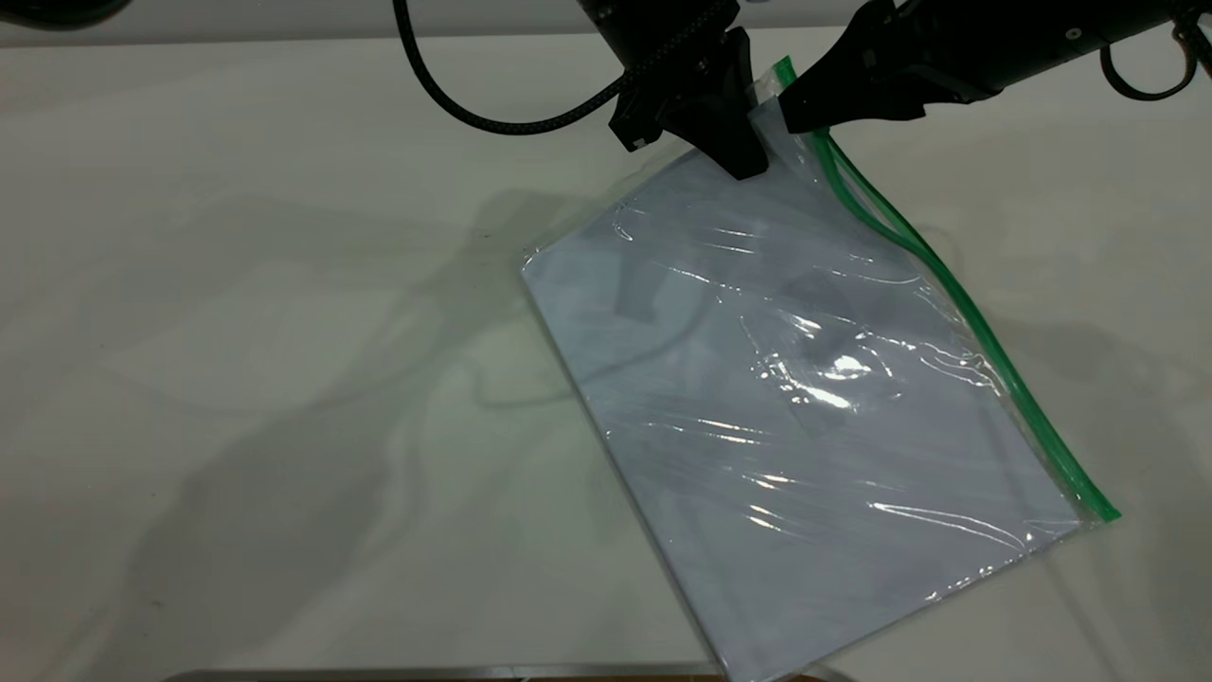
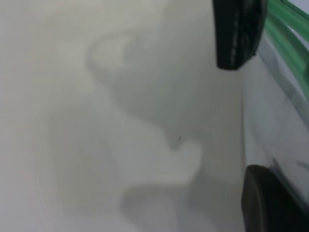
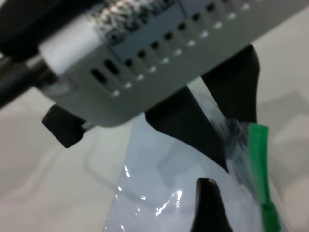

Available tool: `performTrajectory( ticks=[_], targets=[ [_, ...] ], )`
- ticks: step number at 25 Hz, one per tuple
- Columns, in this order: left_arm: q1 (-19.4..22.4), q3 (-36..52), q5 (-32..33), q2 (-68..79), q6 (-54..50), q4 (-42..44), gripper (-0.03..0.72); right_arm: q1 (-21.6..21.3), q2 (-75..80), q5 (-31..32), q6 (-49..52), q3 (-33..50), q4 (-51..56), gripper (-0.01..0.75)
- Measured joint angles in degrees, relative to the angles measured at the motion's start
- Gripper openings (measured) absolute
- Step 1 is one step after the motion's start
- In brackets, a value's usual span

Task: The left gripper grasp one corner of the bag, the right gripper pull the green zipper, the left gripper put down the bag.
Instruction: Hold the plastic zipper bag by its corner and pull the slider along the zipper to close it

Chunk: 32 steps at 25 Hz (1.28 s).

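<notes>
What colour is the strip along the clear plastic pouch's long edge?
Bright green zipper strip, clearest in the exterior view.

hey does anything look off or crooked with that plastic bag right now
Somewhat. The bag lies slanted on the table, its far corner lifted and pinched by the left claw. Just below the right claw, the green zipper bows apart into two strands. The plastic is wrinkled; nothing looks torn.

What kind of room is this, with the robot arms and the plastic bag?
Probably a robot lab or test bench. A plain white table holds one clear bag with a green zipper, and the left gripper and right gripper work at its top corner.
</notes>
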Motion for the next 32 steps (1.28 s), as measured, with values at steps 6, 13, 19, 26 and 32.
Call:
performTrajectory(
  ticks=[6,13,19,26,32],
  targets=[
    [0.0,0.0,-0.5,0.0,0.12,-4.16,0.053,0.0,0.0,0.1,0.0,0.0,-0.05,0.549],
    [0.0,0.0,-0.94,0.0,0.12,-4.55,0.053,0.0,0.0,0.1,0.0,0.0,-0.96,0.486],
    [0.0,0.0,-0.76,0.0,0.12,-4.55,0.053,0.0,0.0,-0.12,0.0,0.0,-1.17,0.298],
    [0.0,0.0,-0.57,0.0,0.12,-4.14,0.053,0.0,0.0,-0.35,0.0,0.0,-2.1,0.085],
    [-0.02,0.0,-0.44,0.17,0.17,-4.12,0.053,0.0,0.0,-1.73,0.0,0.0,-3.22,0.056]
  ],
)
